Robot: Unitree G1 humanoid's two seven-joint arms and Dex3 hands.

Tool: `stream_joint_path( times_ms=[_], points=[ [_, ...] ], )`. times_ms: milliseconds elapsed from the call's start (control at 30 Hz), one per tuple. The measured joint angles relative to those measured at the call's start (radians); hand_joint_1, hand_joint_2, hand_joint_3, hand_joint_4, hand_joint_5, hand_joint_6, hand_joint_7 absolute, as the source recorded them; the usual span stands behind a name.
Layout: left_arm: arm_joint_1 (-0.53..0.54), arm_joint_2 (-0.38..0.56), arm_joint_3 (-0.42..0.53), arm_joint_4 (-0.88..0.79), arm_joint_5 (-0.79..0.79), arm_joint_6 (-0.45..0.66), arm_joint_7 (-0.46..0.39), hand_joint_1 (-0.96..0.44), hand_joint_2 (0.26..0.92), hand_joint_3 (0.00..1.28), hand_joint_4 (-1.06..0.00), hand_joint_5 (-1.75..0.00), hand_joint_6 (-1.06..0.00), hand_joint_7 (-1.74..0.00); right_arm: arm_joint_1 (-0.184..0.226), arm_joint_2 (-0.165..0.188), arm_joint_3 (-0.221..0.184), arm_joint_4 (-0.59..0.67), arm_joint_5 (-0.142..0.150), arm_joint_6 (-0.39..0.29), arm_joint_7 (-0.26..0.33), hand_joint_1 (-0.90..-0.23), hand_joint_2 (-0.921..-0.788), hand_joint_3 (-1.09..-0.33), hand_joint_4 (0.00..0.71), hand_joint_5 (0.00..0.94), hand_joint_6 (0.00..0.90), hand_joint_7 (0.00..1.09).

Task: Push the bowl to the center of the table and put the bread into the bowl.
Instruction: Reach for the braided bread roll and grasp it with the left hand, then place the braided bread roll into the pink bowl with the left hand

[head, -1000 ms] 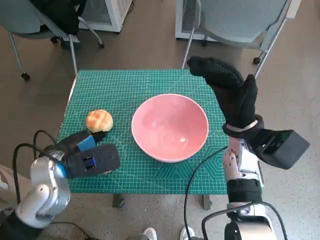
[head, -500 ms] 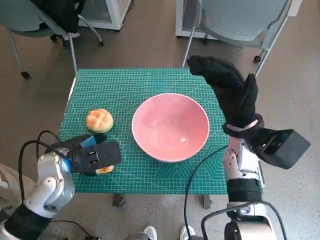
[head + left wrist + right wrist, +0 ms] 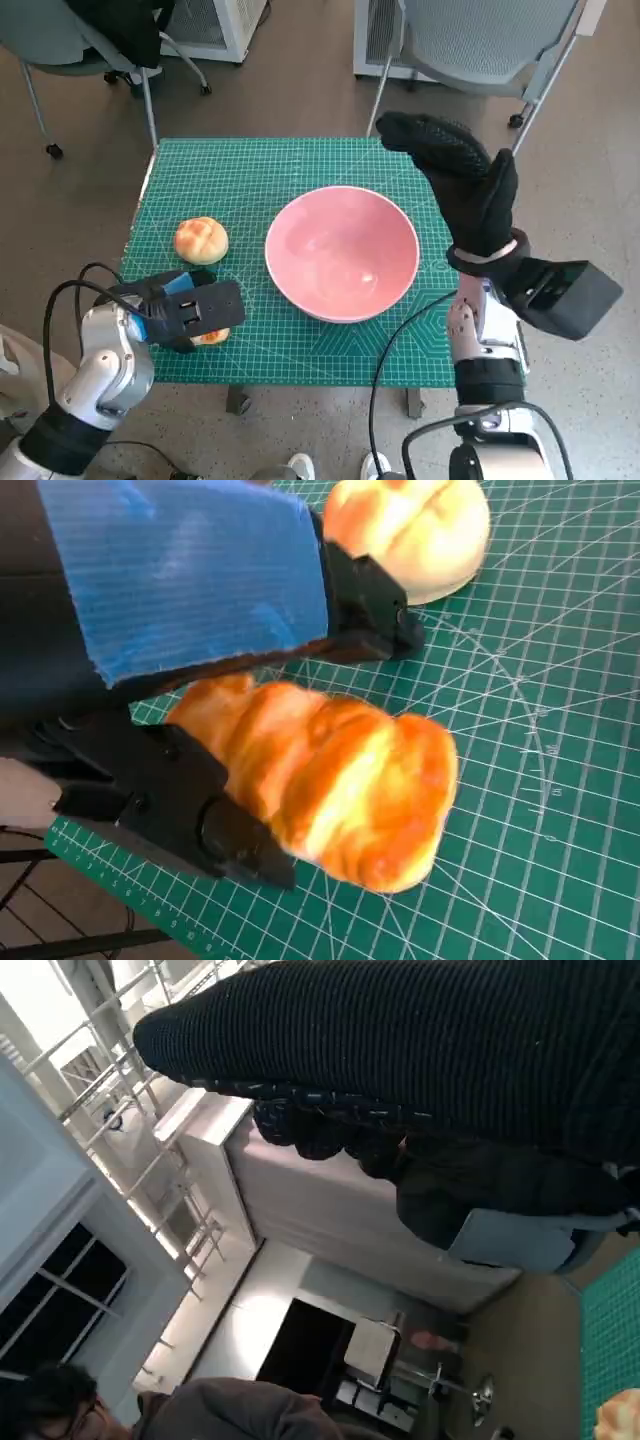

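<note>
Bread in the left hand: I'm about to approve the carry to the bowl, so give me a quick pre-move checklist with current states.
1. Grip: left hand has its fingers around the long bread loaf: ok.
2. Loaf lifted off the green mat: not ok.
3. Bowl near the table's center, upright and empty: ok.
4. Round bun lies apart from the bowl, beside the left hand; could be brushed on the way: not ok.
5. Right hand raised at the bowl's far right side, holding nothing, out of the carry path: ok.
</note>
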Motion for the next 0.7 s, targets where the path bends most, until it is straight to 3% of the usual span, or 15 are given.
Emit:
stream_joint_path(
  times_ms=[67, 133, 200, 233, 333, 367, 433, 533, 700],
  points=[
    [-0.002, -0.004, 0.000, 0.012, 0.002, -0.001, 0.004, -0.02, 0.750, 0.02, -0.48, -0.62, -0.61, -0.03, 0.000, 0.000, 0.000, 0.000, 0.000, 0.000, 0.000, -0.675, -0.921, -0.864, 0.086, 0.000, 0.051, 0.21],
    [-0.002, -0.010, 0.000, 0.023, 0.005, -0.001, 0.015, 0.21, 0.851, 0.05, -0.60, -0.98, -0.68, -0.06, 0.000, 0.001, 0.001, 0.000, 0.000, 0.000, 0.000, -0.676, -0.921, -0.863, 0.087, 0.000, 0.048, 0.21],
    [-0.002, -0.016, 0.001, 0.033, 0.011, -0.001, 0.033, 0.29, 0.876, 0.06, -0.66, -1.09, -0.75, -0.09, 0.000, 0.002, 0.001, 0.000, 0.000, 0.000, 0.000, -0.676, -0.921, -0.863, 0.087, 0.000, 0.047, 0.22],
    [-0.001, -0.019, 0.002, 0.038, 0.016, -0.003, 0.047, 0.19, 0.881, 0.06, -0.71, -1.13, -0.74, -0.39, 0.000, 0.002, 0.001, 0.000, 0.000, 0.000, 0.000, -0.676, -0.921, -0.863, 0.087, 0.000, 0.046, 0.22],
    [0.004, -0.027, 0.010, 0.052, 0.032, -0.022, 0.099, 0.06, 0.884, 0.06, -0.75, -1.20, -0.73, -0.73, 0.000, 0.002, 0.001, 0.000, 0.000, 0.000, 0.000, -0.676, -0.921, -0.863, 0.087, 0.000, 0.043, 0.22],
    [0.006, -0.029, 0.013, 0.058, 0.036, -0.030, 0.115, 0.05, 0.863, 0.10, -0.75, -1.21, -0.74, -0.75, 0.000, 0.002, 0.001, 0.000, 0.000, 0.000, 0.000, -0.676, -0.921, -0.863, 0.087, 0.000, 0.042, 0.22],
    [0.013, -0.032, 0.020, 0.067, 0.040, -0.053, 0.152, 0.02, 0.690, 0.43, -0.74, -1.32, -0.73, -0.91, 0.000, 0.002, 0.001, 0.000, 0.000, 0.001, 0.000, -0.676, -0.921, -0.863, 0.087, 0.000, 0.039, 0.23],
    [0.022, -0.034, 0.027, 0.080, 0.042, -0.085, 0.192, 0.01, 0.593, 0.62, -0.72, -1.40, -0.71, -1.01, 0.000, 0.001, 0.000, 0.000, 0.000, 0.002, 0.000, -0.676, -0.921, -0.863, 0.086, 0.000, 0.035, 0.23],
    [0.025, -0.034, 0.029, 0.086, 0.044, -0.104, 0.203, 0.00, 0.602, 0.63, -0.69, -1.42, -0.68, -1.05, 0.000, 0.002, 0.001, 0.000, 0.000, 0.004, 0.000, -0.676, -0.921, -0.863, 0.086, 0.000, 0.029, 0.24]
  ],
)
